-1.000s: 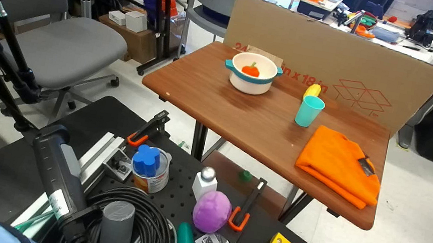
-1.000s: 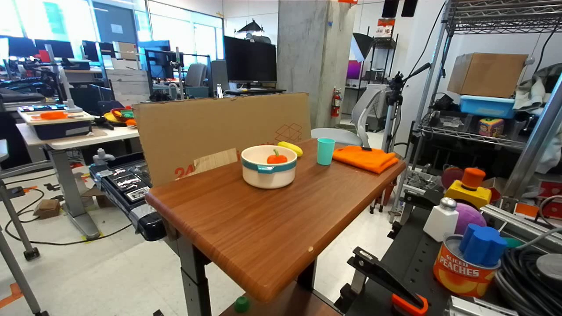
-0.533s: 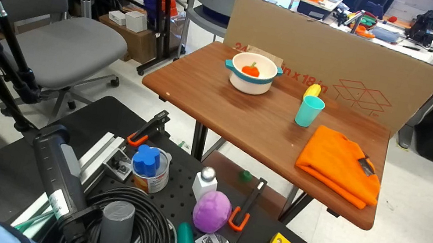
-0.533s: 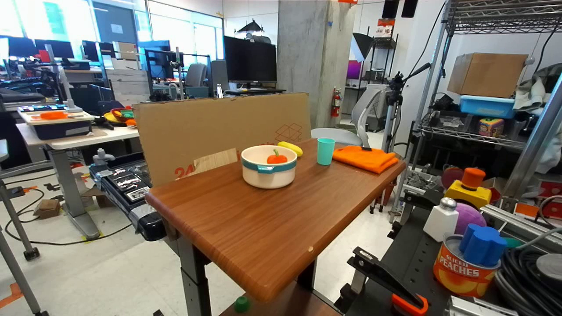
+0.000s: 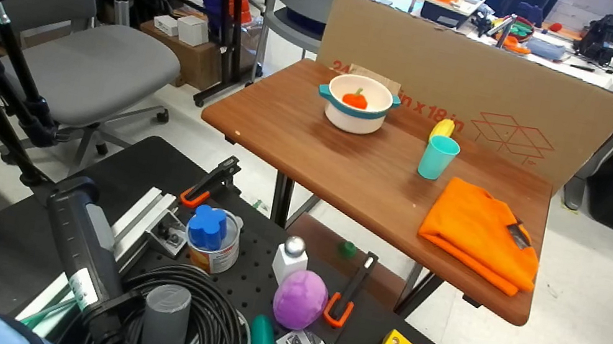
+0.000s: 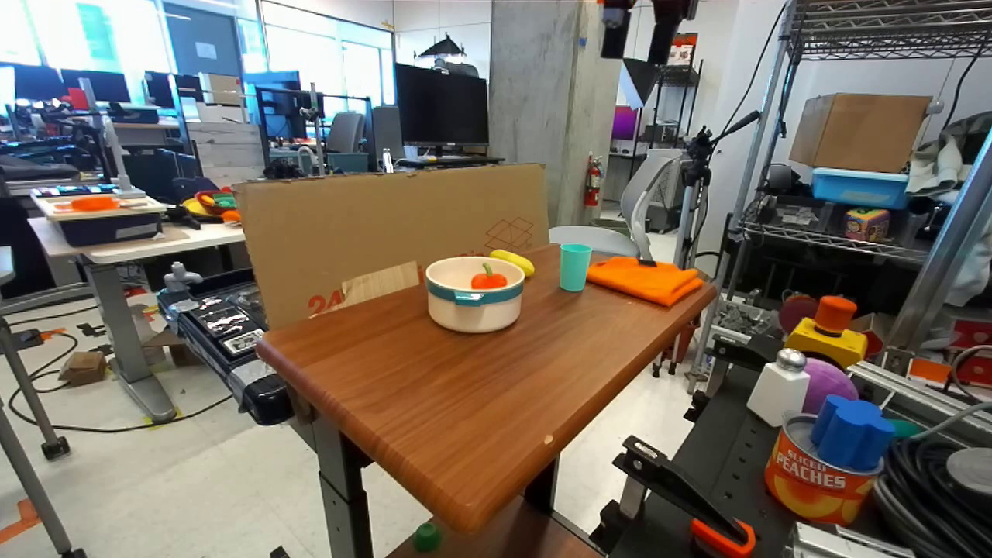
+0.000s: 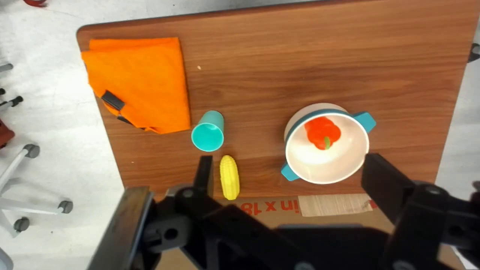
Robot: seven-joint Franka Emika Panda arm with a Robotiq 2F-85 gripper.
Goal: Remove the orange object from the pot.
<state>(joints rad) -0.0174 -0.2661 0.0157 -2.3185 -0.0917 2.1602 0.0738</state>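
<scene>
Pepper [image 7: 321,129] lies in the pot [image 7: 337,167], between one and two o'clock from my gripper [image 7: 288,163] in the wrist view. My fingers [image 7: 384,180] stand wide apart above the tabletop [image 7: 262,56].

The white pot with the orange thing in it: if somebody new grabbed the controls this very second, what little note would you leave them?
The gripper: open wide, holding nothing, raised above the table.
The orange object: inside the pot, which stands upright on the table near the cardboard panel.
Done: nothing taken out yet.
Left: bring the gripper down to the pot, close it on the orange object and lift that out. Don't mix it up with the folded orange cloth, which lies flat near the table's edge.
</scene>
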